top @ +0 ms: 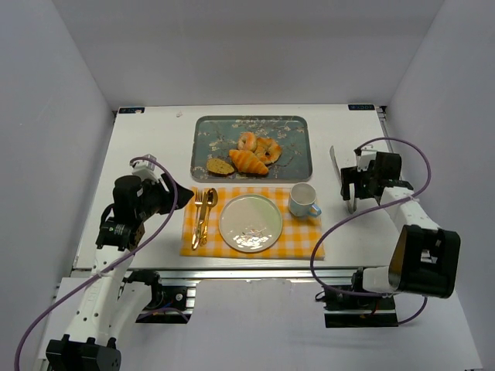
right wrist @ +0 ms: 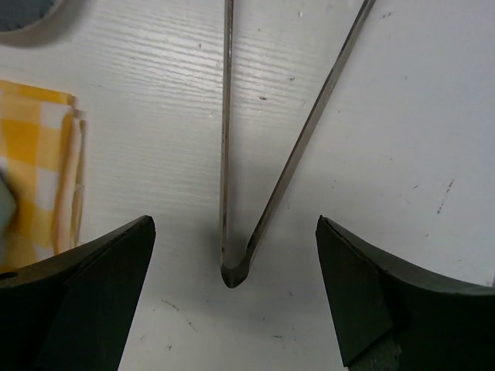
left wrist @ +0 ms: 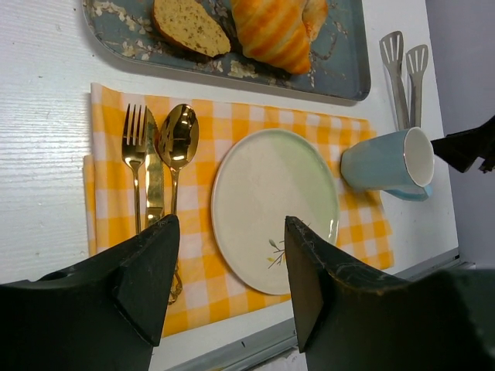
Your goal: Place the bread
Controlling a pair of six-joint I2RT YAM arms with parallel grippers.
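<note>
The bread, a round golden-orange glossy bun point(top: 270, 149), lies on the blue patterned tray point(top: 294, 135) at the back, between a paler ring pastry point(top: 247, 141) and a long croissant point(top: 247, 161). In the left wrist view only its edge point(left wrist: 317, 14) shows behind the croissant point(left wrist: 271, 27). The pale round plate point(top: 250, 222) sits bare on the yellow checked cloth point(top: 305, 241). My left gripper point(top: 176, 197) is open and empty at the cloth's left side; its fingers frame the plate point(left wrist: 274, 205). My right gripper point(right wrist: 234, 224) is open and empty, just above the hinge end of metal tongs point(right wrist: 225, 139).
A brown bread slice point(top: 220, 165) lies on the tray's front left. A gold fork, knife and spoon point(top: 203, 215) lie left of the plate. A blue cup point(top: 303, 201) stands at the plate's right. The tongs point(top: 335, 162) lie on the white table at the right.
</note>
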